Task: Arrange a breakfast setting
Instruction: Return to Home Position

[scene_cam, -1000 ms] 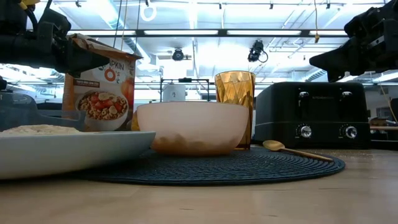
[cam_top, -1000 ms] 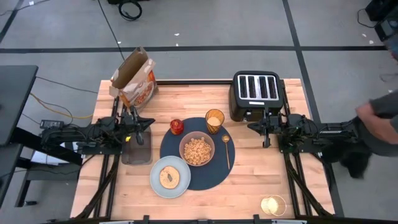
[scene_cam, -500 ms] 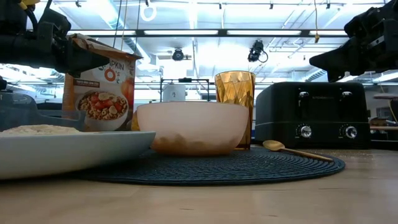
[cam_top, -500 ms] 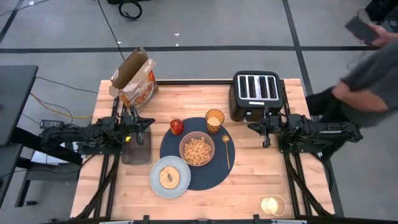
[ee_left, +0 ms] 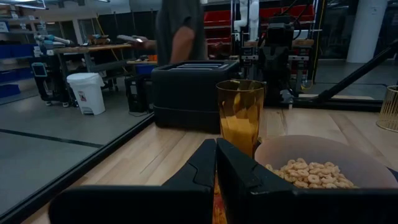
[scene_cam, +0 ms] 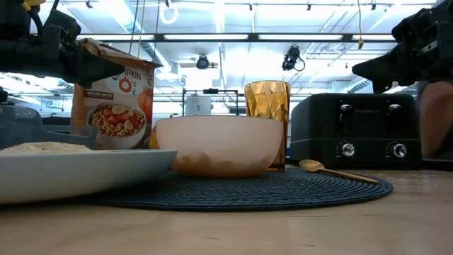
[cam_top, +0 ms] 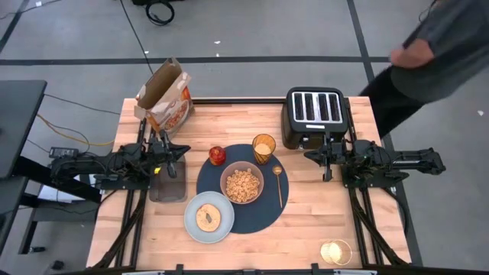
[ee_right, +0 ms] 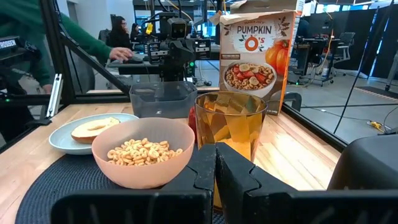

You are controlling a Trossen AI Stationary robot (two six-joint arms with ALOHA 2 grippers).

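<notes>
Left gripper: fingers pressed together, nothing held, hanging over the transparent grey rectangular container at the table's left side. Right gripper: fingers also together, empty, hanging just beside the black four-slot toaster on the right.

Between the two sets of fingertips lay the large round navy woven placemat. The translucent pink bowl, filled with cereal rings, sat on the mat's middle. The faceted amber glass cup stood upright at the mat's far edge, straight ahead of both pairs of fingers in the wrist views. The small red apple sat just ahead of the left fingertips, at the mat's rim. The thin gold spoon lay on the mat on the bowl's side facing the right fingers. The pale blue-grey round plate overlapped the mat's near edge, bagel half on it.

An open pumpkin cereal box stood beyond the left fingers. A person stood past the table's far right corner.
</notes>
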